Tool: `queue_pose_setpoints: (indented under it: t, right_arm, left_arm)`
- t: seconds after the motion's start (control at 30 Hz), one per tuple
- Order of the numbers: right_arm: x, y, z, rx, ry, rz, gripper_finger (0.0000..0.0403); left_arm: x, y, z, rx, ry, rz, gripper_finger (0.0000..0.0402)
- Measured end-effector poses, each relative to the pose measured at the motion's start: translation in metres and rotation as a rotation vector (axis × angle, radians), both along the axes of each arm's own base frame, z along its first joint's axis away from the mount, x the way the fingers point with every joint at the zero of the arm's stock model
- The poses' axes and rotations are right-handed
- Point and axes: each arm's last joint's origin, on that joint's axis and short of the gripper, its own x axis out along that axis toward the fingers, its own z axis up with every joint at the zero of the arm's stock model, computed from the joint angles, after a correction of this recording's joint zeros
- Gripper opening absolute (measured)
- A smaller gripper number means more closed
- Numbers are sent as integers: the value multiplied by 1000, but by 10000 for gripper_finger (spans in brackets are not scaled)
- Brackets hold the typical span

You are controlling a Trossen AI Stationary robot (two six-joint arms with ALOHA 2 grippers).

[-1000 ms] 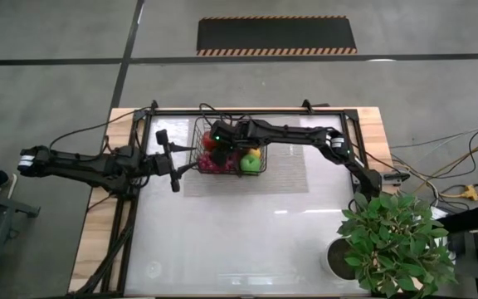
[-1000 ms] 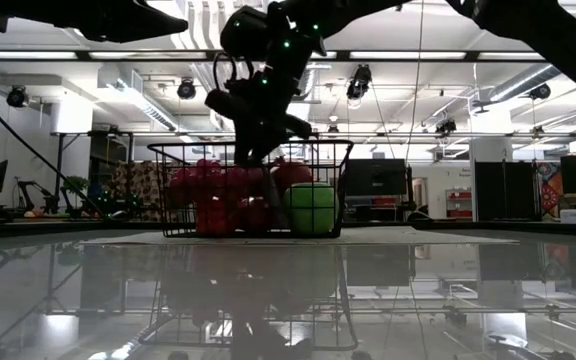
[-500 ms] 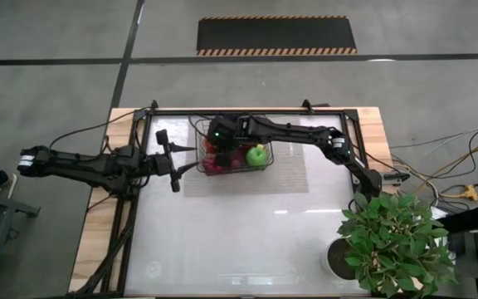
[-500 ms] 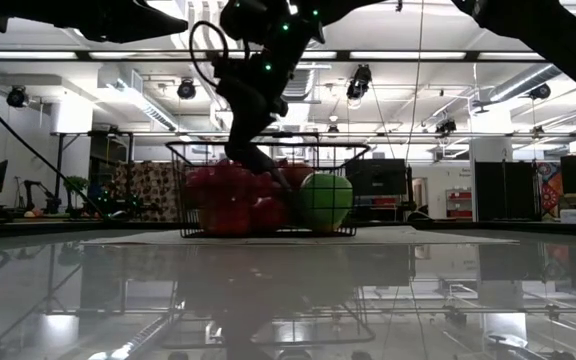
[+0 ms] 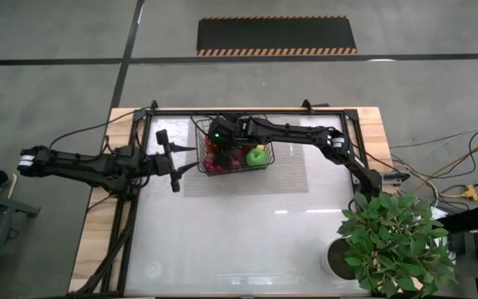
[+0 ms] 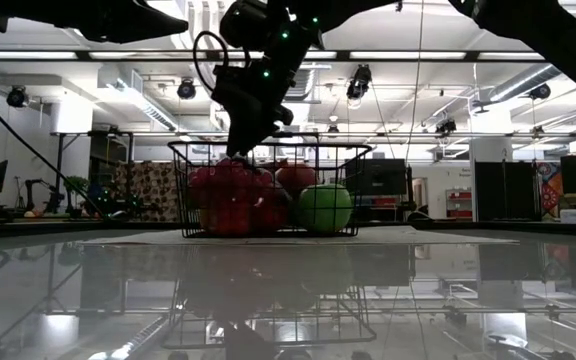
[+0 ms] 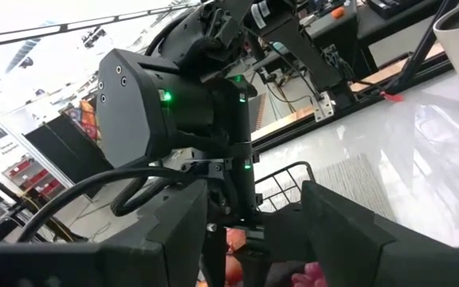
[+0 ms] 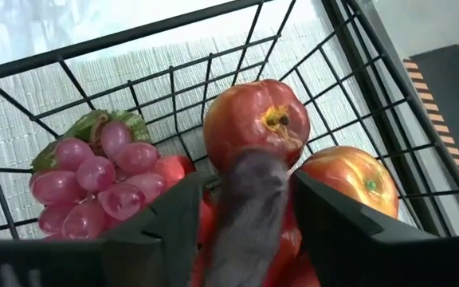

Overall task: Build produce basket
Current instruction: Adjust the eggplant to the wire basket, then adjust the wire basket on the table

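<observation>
The black wire basket [image 5: 199,126] stands on a pale woven mat toward the table's far side. It holds red apples [image 8: 253,119], another red apple [image 8: 349,179], purple grapes [image 8: 86,179] and a green apple [image 5: 258,154]. My right gripper [image 5: 220,143] reaches down into the basket over the red fruit, opening around a dark grey-purple eggplant [image 8: 249,199]. In the low view it hangs at the basket's rim [image 6: 240,148]. My left gripper [image 5: 167,159] waits open just left of the basket. My right gripper is letting go of the dark eggplant [image 8: 249,211] between its two fingers, coming from above and pointing down into the basket. The eggplant's free end [image 8: 253,159] reaches the top of a red apple; I cannot tell whether it rests on it.
The mat [image 5: 293,176] spreads out to the right of the basket. A leafy potted plant [image 5: 392,241] stands at the table's near right corner. The near half of the glossy table [image 5: 239,241] is open room. Cables lie off the table's right edge.
The basket has slid a little toward the table's right and far edges on the mat, and the green apple inside has shifted with it. My right gripper has tipped and risen slightly inside the basket.
</observation>
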Motion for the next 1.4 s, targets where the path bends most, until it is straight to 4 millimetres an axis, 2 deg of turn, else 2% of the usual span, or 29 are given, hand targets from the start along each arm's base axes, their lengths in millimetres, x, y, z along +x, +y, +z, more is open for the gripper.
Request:
queue_pose_setpoints:
  t: [0.23,0.33,0.47,0.6,0.67,0.83,1.07,1.4]
  right_arm:
    - [-2,0,6,-1,3,-3,241]
    - [-11,2,22,-10,23,-26,253]
    - [-29,14,55,-8,17,-27,246]
    - [-47,35,79,7,29,6,221]
    - [-56,45,89,10,29,24,206]
    - [-74,67,108,9,13,68,169]
    - [-79,90,103,17,33,102,134]
    - [-74,96,75,21,109,117,117]
  left_arm:
    - [0,0,0,-15,0,-1,187]
    - [3,-2,-7,-25,57,-62,186]
    - [16,-6,-22,-56,198,-166,177]
    - [30,-8,-37,-98,443,-183,132]
    - [38,-9,-44,-134,573,-202,98]
    - [56,-12,-56,-188,768,-210,12]
    - [66,-1,-60,-127,781,88,11]
    - [50,3,-46,-193,682,182,1]
